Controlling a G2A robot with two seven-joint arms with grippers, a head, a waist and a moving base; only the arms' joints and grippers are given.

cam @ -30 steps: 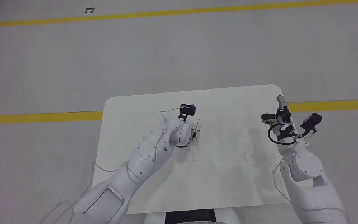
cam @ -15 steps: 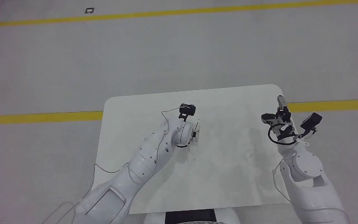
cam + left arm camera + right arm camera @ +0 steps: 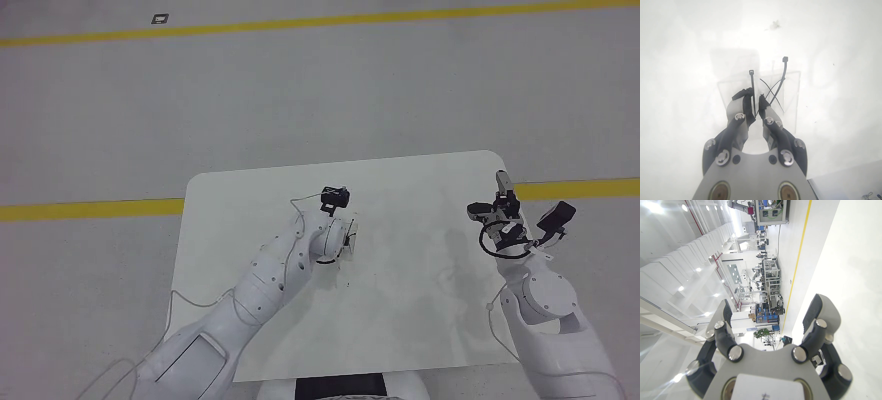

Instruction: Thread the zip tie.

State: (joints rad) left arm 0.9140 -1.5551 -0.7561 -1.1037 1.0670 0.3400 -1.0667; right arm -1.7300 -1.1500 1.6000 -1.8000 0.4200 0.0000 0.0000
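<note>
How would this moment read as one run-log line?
left gripper: shut on zip tie | right gripper: open, empty | spare ties: in clear tray

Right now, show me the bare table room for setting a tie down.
Bare: the table between the left gripper and the right gripper, and its left strip. Crowded: the clear tray of zip ties under the left gripper.

**Desk and floor**

The white rectangular desk [image 3: 420, 300] stands on a grey floor [image 3: 300, 100] crossed by yellow painted lines [image 3: 90, 210]. A clear square plastic tray [image 3: 791, 85] lies on the desk under and ahead of the left hand [image 3: 755, 94]. A small pale scrap [image 3: 775, 24] lies farther ahead.
</note>
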